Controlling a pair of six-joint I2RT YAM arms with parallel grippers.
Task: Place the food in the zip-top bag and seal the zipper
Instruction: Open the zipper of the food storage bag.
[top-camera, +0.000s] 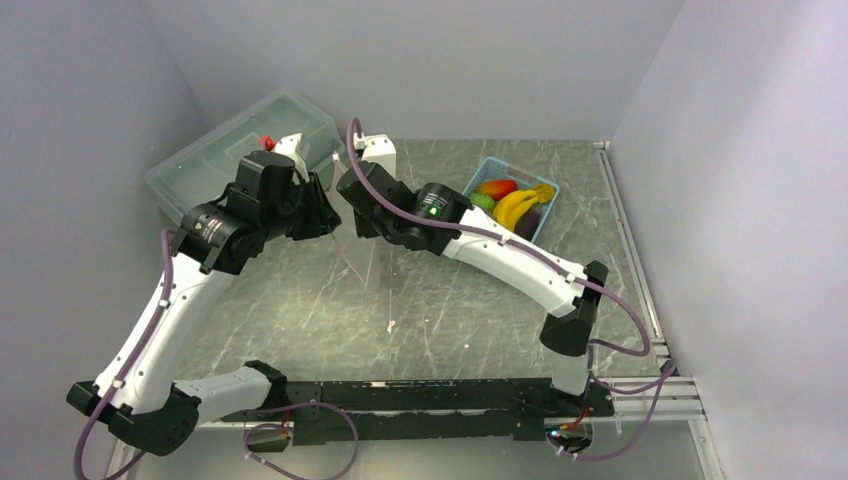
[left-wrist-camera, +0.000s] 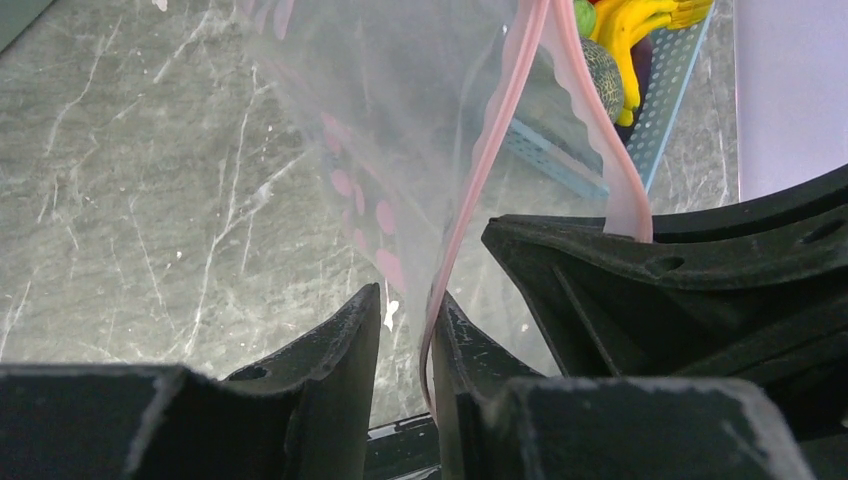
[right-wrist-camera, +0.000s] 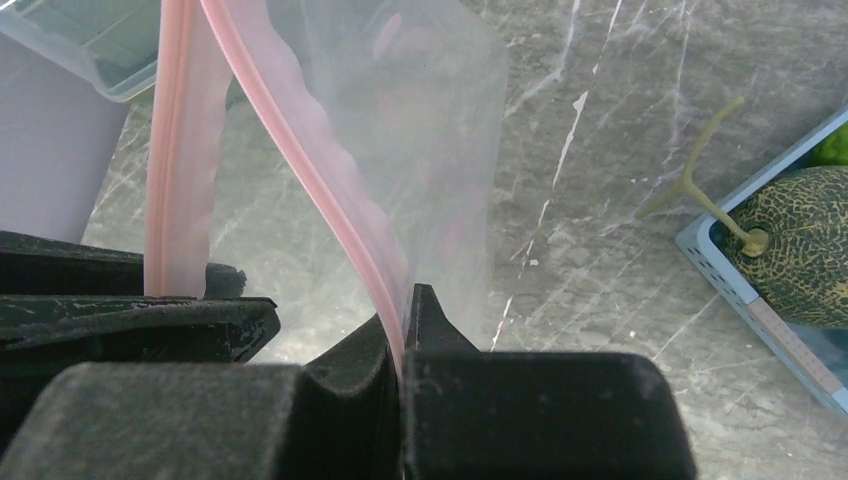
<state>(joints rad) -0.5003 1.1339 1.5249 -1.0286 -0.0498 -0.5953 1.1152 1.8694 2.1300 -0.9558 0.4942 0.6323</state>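
Note:
The zip-top bag (top-camera: 358, 255) hangs between my two grippers above the table, mouth up, and looks empty. Its pink zipper (left-wrist-camera: 500, 130) splits into two strips. My right gripper (right-wrist-camera: 403, 315) is shut on one strip (right-wrist-camera: 300, 170). My left gripper (left-wrist-camera: 410, 300) has its jaws a little apart; the other strip runs between them against the right finger. The food lies in the light-blue basket (top-camera: 550, 205): yellow bananas (top-camera: 515, 205), a red-orange piece (top-camera: 497, 187) and a dull-green netted lump (right-wrist-camera: 800, 250).
A large translucent lidded box (top-camera: 230, 150) stands at the back left, behind the left arm. The basket sits at the back right of the marbled table. Grey walls close in the left, back and right sides.

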